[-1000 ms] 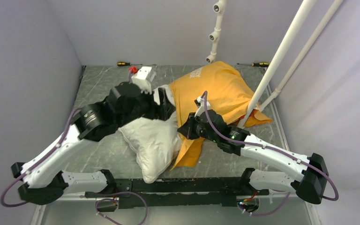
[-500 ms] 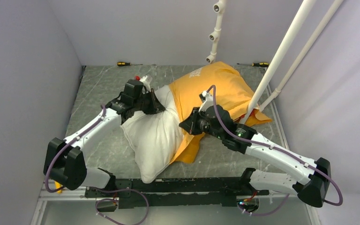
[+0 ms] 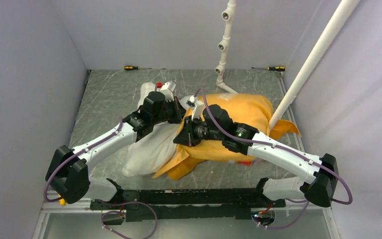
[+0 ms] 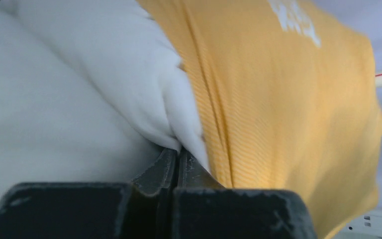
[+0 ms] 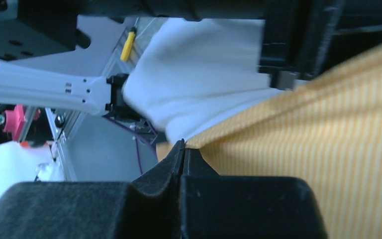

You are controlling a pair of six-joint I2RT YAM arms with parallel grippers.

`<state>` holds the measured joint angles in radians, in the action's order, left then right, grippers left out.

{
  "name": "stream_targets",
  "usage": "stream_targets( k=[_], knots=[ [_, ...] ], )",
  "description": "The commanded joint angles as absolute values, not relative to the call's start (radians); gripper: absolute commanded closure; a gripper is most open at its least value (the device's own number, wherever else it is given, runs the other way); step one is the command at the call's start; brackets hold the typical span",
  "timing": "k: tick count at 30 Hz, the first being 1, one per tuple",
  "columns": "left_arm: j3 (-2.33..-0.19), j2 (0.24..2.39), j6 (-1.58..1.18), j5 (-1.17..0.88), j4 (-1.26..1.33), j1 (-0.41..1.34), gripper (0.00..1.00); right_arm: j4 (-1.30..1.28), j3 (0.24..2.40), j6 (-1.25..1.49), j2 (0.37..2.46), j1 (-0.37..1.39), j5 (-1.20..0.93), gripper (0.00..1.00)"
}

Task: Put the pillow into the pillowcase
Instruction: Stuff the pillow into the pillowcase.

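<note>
1. Left end effector (image 4: 176, 162): jaws fully closed, and white pillow (image 3: 144, 154) fabric runs into the tips right beside the orange hem. I read that as a pinch on the pillow.
2. Pillow: lies around the desk (image 3: 104, 94) centre. Its long axis runs diagonally from near-left to far-right. The bare white end points at the near-left corner; the other end goes into the case.
3. Key relation: the case mouth sits just right of my left end effector, so the pillow has to travel right and away, along its own axis. My left arm is nearer the bare end, my right nearer the mouth.
4. Right end effector (image 5: 183, 149): jaws fully closed on the pillowcase (image 3: 243, 112) hem, at the mouth, close to the left one.
5. Pillowcase: spread from desk centre toward the right edge and bulging, so I judge it holds part of the pillow. A good part is not yet in.
6. Next, as I judge it: push the pillow with the left while the right lets go of the hem and grips it again farther back.
</note>
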<state>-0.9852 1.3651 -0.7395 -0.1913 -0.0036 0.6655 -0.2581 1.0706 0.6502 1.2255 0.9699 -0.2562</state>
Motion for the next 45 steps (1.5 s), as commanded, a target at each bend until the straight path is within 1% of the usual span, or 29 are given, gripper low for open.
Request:
stream_targets(
  k=[1,2,3,4,5,6,7,9,11,13,15,17,18,21,23,26,28,30,31,32,34,35,36,37,41,45],
  knots=[
    [-0.984,1.359,-0.780,-0.291,0.141,0.743,1.00,-0.058,1.109,0.685,1.147,1.074,-0.394,1.00],
    [-0.971,1.340,-0.765,-0.261,0.097,0.742,1.00,-0.137,1.101,0.701,1.123,1.073,-0.278,0.88],
    [-0.955,1.318,-0.757,-0.231,0.060,0.743,1.00,-0.203,1.094,0.718,1.100,1.070,-0.176,0.66],
    [-0.928,1.292,-0.744,-0.203,0.036,0.743,1.00,-0.240,1.089,0.729,1.071,1.069,-0.103,0.50],
    [-0.905,1.269,-0.739,-0.182,0.013,0.742,1.00,-0.270,1.092,0.735,1.047,1.069,-0.043,0.36],
    [-0.884,1.248,-0.734,-0.167,0.003,0.744,1.00,-0.288,1.104,0.731,1.028,1.068,-0.005,0.27],
    [-0.862,1.227,-0.733,-0.160,-0.024,0.743,1.00,-0.309,1.125,0.721,1.017,1.068,0.033,0.23],
    [-0.818,1.195,-0.741,-0.153,-0.037,0.742,1.00,-0.389,1.214,0.708,1.034,1.068,0.104,0.22],
    [-0.785,1.170,-0.753,-0.153,-0.032,0.744,1.00,-0.501,1.338,0.701,1.085,1.065,0.189,0.23],
    [-0.760,1.160,-0.759,-0.150,-0.025,0.750,1.00,-0.601,1.437,0.705,1.141,1.066,0.283,0.27],
    [-0.745,1.153,-0.766,-0.141,-0.022,0.758,1.00,-0.647,1.488,0.715,1.185,1.046,0.326,0.35],
    [-0.738,1.151,-0.771,-0.136,-0.017,0.768,1.00,-0.666,1.506,0.726,1.227,0.993,0.299,0.44],
    [-0.737,1.152,-0.771,-0.134,-0.012,0.773,1.00,-0.678,1.512,0.732,1.246,0.963,0.278,0.47],
    [-0.746,1.161,-0.765,-0.128,-0.018,0.787,1.00,-0.769,1.553,0.745,1.319,0.908,0.276,0.47],
    [-0.759,1.168,-0.759,-0.118,-0.028,0.797,1.00,-0.845,1.585,0.752,1.370,0.897,0.319,0.45],
    [-0.765,1.176,-0.756,-0.111,-0.029,0.807,1.00,-0.938,1.606,0.763,1.403,0.893,0.389,0.45],
    [-0.765,1.177,-0.755,-0.107,-0.026,0.814,1.00,-0.952,1.588,0.764,1.412,0.880,0.400,0.46],
    [-0.764,1.177,-0.752,-0.102,-0.028,0.818,1.00,-0.925,1.552,0.757,1.409,0.868,0.390,0.49],
    [-0.763,1.175,-0.752,-0.099,-0.028,0.821,1.00,-0.910,1.535,0.756,1.408,0.863,0.385,0.53],
    [-0.762,1.173,-0.752,-0.096,-0.029,0.824,1.00,-0.904,1.528,0.755,1.409,0.855,0.378,0.59],
    [-0.758,1.168,-0.754,-0.091,-0.028,0.825,1.00,-0.906,1.531,0.754,1.415,0.846,0.385,0.74],
    [-0.758,1.167,-0.755,-0.088,-0.030,0.826,1.00,-0.904,1.533,0.749,1.414,0.845,0.386,0.83],
    [-0.758,1.165,-0.755,-0.086,-0.030,0.828,1.00,-0.890,1.533,0.744,1.409,0.844,0.385,0.94],
    [-0.758,1.164,-0.753,-0.086,-0.030,0.827,1.00,-0.869,1.528,0.737,1.399,0.843,0.374,1.00],
    [-0.767,1.158,-0.745,-0.075,-0.041,0.829,1.00,-0.771,1.505,0.703,1.365,0.809,0.283,1.00],
    [-0.776,1.142,-0.739,-0.065,-0.053,0.829,1.00,-0.753,1.514,0.703,1.360,0.796,0.245,1.00]
  ],
)
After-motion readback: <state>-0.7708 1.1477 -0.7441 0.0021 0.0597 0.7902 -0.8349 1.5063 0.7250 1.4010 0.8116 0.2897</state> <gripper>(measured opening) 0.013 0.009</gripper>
